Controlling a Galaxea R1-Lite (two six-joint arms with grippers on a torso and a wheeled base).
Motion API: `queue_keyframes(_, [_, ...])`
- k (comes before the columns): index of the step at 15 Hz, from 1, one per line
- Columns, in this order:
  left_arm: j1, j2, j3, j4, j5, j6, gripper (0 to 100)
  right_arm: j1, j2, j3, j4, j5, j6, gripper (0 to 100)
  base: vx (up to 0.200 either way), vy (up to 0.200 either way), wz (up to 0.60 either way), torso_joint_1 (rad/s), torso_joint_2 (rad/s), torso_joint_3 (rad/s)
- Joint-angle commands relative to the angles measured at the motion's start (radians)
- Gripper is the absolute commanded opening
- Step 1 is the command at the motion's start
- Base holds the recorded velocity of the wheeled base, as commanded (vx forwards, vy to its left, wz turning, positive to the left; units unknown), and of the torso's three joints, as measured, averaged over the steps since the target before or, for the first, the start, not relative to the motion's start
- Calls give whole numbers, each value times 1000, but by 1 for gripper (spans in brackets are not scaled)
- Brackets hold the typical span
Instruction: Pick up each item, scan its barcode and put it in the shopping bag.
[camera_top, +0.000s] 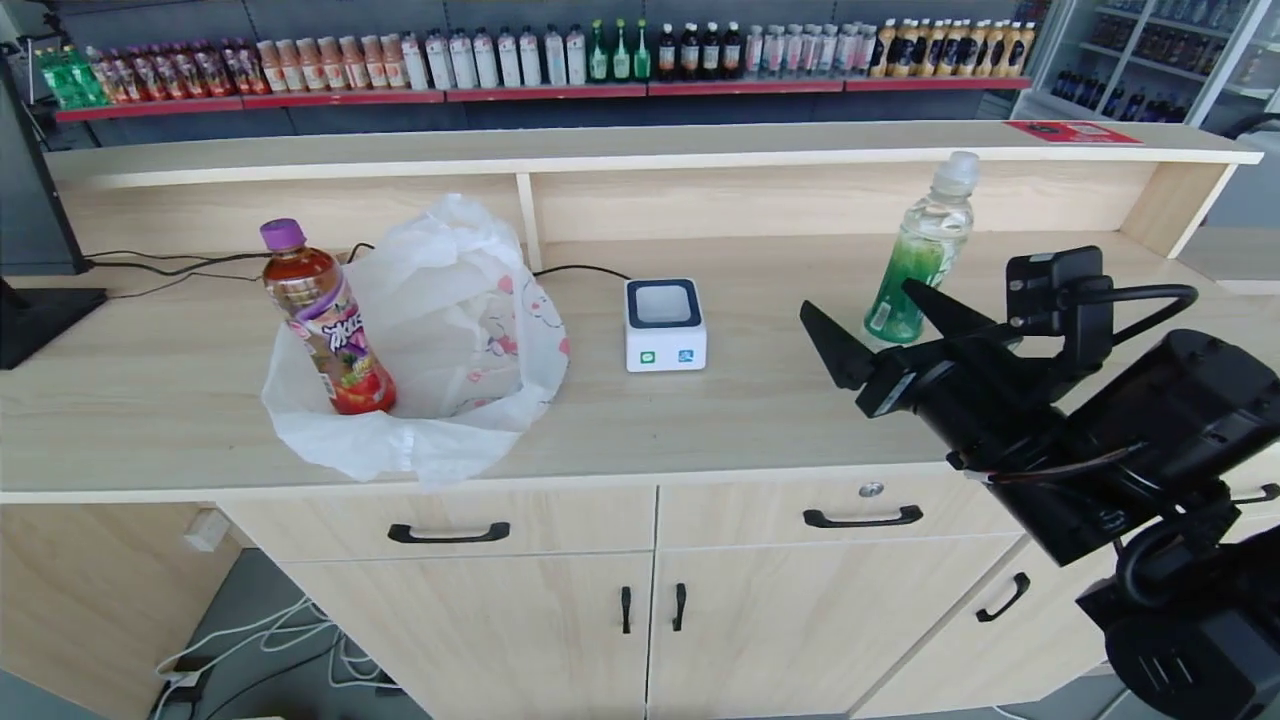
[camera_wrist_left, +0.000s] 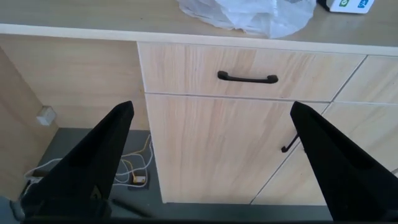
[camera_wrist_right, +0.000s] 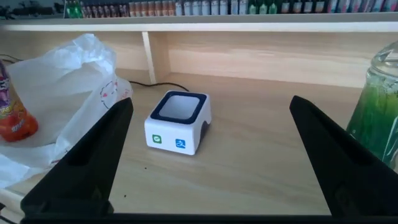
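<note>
Right claw (camera_top: 855, 298) is hanging released, likely because the green bottle (camera_top: 920, 255) just beside it is awaiting pickup and scanning.

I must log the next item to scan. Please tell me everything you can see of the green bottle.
The green bottle looks like clear plastic, with a pale cap, a green lower part and a clear neck. It stands upright and capped on the counter, to the right of the scanner. The open right gripper is just in front of it and does not hold it.
</note>
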Motion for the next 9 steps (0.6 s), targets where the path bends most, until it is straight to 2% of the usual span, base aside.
queue_keyframes(1, [0, 0, 0, 0, 0, 0, 100, 3, 10, 6, -2, 0, 0, 100, 0, -200, 0, -2, 7, 7])
queue_keyframes(9, [0, 0, 1, 0, 0, 0, 100, 3, 9, 18, -2, 0, -3, 100, 0, -200, 0, 5, 2, 3])
